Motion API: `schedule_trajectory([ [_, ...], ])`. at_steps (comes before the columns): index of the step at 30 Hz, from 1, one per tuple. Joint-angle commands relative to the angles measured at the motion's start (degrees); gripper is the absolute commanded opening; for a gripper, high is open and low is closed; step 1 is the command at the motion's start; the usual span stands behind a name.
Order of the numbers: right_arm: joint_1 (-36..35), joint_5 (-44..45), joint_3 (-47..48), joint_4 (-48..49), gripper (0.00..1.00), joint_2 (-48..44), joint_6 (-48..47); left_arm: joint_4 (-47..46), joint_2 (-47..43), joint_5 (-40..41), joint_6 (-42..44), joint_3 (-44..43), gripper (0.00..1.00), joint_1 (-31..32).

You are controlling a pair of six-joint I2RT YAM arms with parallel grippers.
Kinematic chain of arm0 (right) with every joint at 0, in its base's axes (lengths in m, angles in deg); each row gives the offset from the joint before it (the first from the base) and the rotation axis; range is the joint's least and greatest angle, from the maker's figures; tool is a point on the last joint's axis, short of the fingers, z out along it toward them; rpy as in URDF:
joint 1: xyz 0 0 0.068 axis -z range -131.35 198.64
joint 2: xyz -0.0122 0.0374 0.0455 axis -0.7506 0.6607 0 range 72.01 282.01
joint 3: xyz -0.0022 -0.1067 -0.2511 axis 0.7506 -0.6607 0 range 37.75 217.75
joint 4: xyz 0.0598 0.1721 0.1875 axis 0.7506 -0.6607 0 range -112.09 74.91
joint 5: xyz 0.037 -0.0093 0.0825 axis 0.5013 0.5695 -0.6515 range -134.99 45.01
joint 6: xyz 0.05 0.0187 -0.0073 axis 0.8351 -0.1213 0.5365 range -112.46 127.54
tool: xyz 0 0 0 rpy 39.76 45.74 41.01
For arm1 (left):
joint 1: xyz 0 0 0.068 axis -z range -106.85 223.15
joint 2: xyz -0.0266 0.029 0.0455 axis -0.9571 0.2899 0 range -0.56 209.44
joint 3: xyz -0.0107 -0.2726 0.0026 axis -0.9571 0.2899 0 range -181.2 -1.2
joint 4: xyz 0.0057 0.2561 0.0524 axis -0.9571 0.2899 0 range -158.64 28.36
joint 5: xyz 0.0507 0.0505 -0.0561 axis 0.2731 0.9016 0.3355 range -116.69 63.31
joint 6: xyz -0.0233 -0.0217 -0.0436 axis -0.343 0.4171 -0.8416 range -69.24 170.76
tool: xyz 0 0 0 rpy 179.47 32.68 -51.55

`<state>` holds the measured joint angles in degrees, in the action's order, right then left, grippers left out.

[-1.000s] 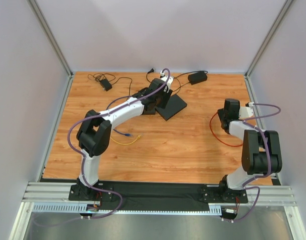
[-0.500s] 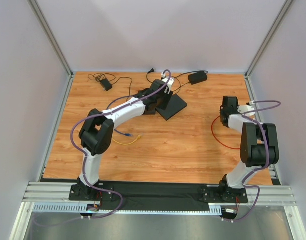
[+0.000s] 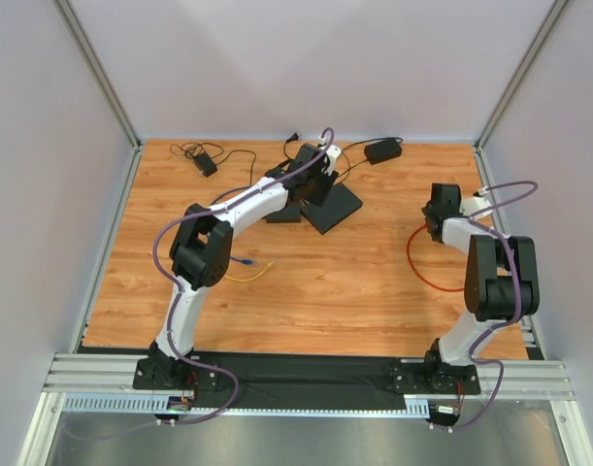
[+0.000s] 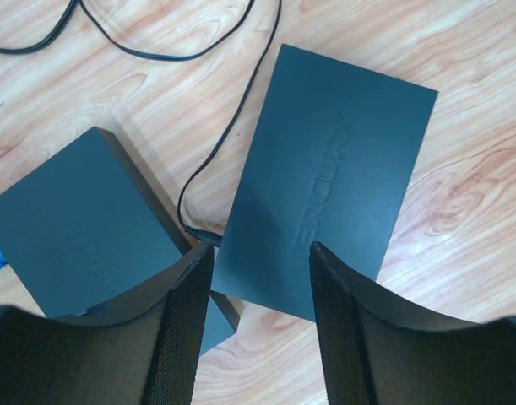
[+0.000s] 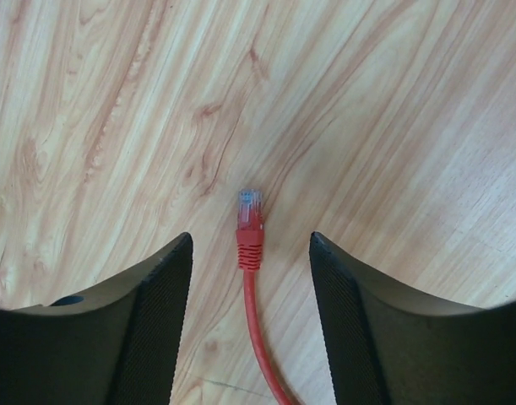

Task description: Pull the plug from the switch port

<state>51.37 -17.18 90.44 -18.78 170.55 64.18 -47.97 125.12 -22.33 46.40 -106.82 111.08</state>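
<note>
Surroundings: pale grey walls are closing in a wood-grain tabletop [image 3: 354,291], with both arms reaching out from its near edge.
Switch: a flat black switch [image 4: 325,177] is lying at the far middle of the tabletop, just beside a second black box [image 4: 80,224].
Plug: the red plug [image 5: 250,221] is lying loose on bare wood at the right side, well apart from the switch, its clear tip pointing away from the wrist.
Red cable [image 5: 258,337]: it is trailing back from the plug and looping across the wood by the right arm.
Right fingers [image 5: 156,329]: they are standing wide apart, one on each side of the plug, gripping nothing.
Left fingers [image 4: 186,337]: they are hanging moderately apart over the switch's near edge, clasping nothing.
Black cord [image 4: 232,118]: it is running down between the two boxes.
Yellow cable [image 3: 246,278]: it is lying beside the left arm.
</note>
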Motion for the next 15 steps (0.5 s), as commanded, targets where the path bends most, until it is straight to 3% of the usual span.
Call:
schedule_trajectory([
  [1, 0.18, -1.34, 1.46, 1.22, 0.6, -3.97, -5.57, 3.85, 0.87, -1.55, 0.94, -3.53, 0.54, -0.84],
  [4, -0.43, -11.58, 1.28, 5.42, 0.59, -5.9, -12.85, 4.64, 1.66, -3.56, -0.99, -4.59, 0.44, -2.15],
  [7, -4.28, -18.72, 1.8, 9.39, 0.59, -5.64, -20.32, 5.35, 2.8, -6.38, -2.58, -5.56, 0.4, -3.3],
  [15, -10.71, -38.08, 11.47, 10.88, 0.59, 7.97, -18.06, 9.21, 6.94, -9.36, -3.81, -9.95, 0.44, -5.41],
])
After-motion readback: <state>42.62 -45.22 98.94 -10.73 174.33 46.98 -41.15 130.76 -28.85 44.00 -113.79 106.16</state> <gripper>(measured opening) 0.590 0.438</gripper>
